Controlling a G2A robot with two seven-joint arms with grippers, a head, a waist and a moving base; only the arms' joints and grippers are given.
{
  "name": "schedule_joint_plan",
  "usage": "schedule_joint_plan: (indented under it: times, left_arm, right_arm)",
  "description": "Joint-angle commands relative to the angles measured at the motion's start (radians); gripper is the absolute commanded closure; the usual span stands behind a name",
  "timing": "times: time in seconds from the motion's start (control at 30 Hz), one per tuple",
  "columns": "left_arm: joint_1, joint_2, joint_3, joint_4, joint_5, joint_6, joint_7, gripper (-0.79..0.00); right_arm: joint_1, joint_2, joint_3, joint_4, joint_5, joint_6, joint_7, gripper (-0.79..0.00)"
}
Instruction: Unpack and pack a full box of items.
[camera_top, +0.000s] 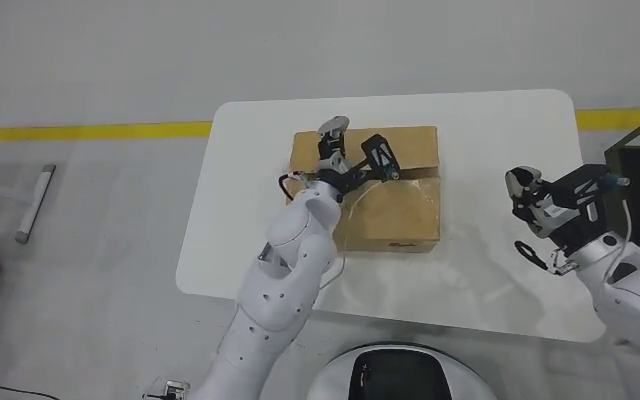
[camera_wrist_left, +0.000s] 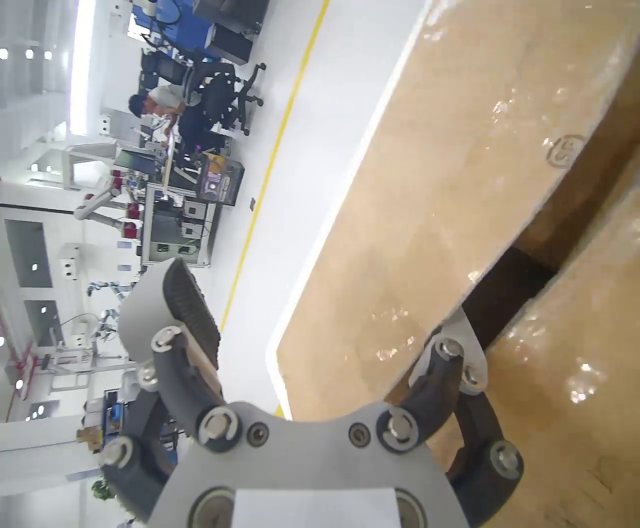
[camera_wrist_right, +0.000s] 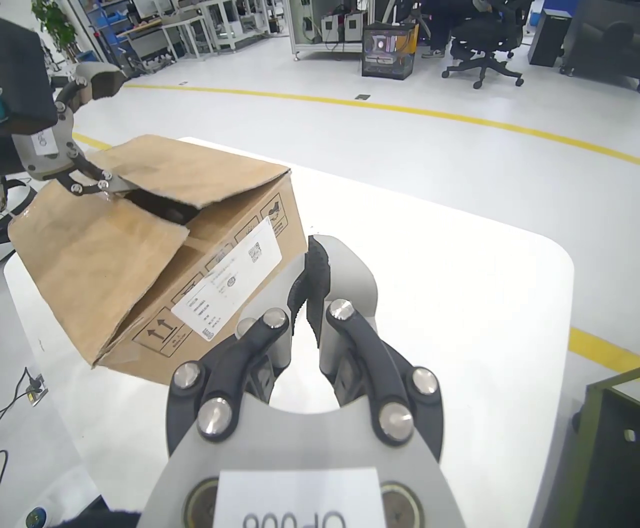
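A brown cardboard box (camera_top: 385, 205) sits in the middle of the white table (camera_top: 480, 120); its top flaps are partly lifted. My left gripper (camera_top: 357, 140) is open at the seam between the flaps. One finger (camera_wrist_left: 452, 350) is tucked under the edge of the far flap (camera_wrist_left: 450, 175), the other finger (camera_wrist_left: 185, 305) is up in the air above it. From the right wrist view the left gripper (camera_wrist_right: 107, 135) holds that flap (camera_wrist_right: 190, 167) raised, with a dark gap beneath. My right gripper (camera_wrist_right: 310, 290) is shut with nothing in it, hovering over the table to the right of the box (camera_wrist_right: 165, 270); in the top view the right gripper (camera_top: 530, 195) is near the right edge.
A dark green crate (camera_wrist_right: 610, 435) stands just beyond the table's right edge, also seen in the top view as the crate (camera_top: 625, 150). Bare table surface lies between the box and my right arm. A white label (camera_wrist_right: 225, 285) is on the box's side.
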Motion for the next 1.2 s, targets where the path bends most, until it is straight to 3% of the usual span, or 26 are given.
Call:
schedule_joint_plan:
  times: [0.0, 0.1, 0.33, 0.7, 0.93, 1.1, 1.13, 1.17]
  left_arm:
    - [-0.038, -0.005, 0.001, 0.041, 0.013, 0.052, 0.025, -0.785]
    - [-0.099, -0.014, 0.006, 0.122, 0.004, 0.100, 0.061, -0.785]
    - [-0.251, -0.038, 0.040, 0.291, 0.002, 0.121, 0.136, -0.785]
    - [-0.428, -0.091, 0.110, 0.620, -0.031, 0.225, 0.226, -0.785]
    - [-0.488, -0.132, 0.160, 0.765, -0.073, 0.245, 0.236, -0.785]
    - [-0.502, -0.148, 0.169, 0.799, -0.091, 0.258, 0.239, -0.785]
    - [-0.505, -0.149, 0.167, 0.798, -0.092, 0.262, 0.239, -0.785]
    - [-0.504, -0.150, 0.161, 0.795, -0.098, 0.268, 0.239, -0.785]
  right_arm:
    - [0.000, 0.001, 0.000, 0.000, -0.001, 0.001, -0.002, 0.000]
    - [-0.001, 0.002, 0.000, 0.000, -0.001, 0.001, -0.005, 0.000]
    - [-0.010, 0.006, 0.009, -0.010, 0.003, 0.002, -0.007, 0.000]
    - [-0.027, 0.011, 0.028, -0.016, 0.005, 0.006, -0.006, 0.000]
    - [-0.029, 0.014, 0.028, -0.019, 0.009, 0.009, -0.004, 0.000]
    - [-0.021, 0.014, 0.017, -0.014, 0.037, 0.030, -0.001, 0.000]
    - [-0.018, 0.013, 0.012, -0.011, 0.059, 0.045, 0.002, -0.074]
    - [-0.012, 0.012, 0.007, -0.010, 0.080, 0.056, 0.004, -0.099]
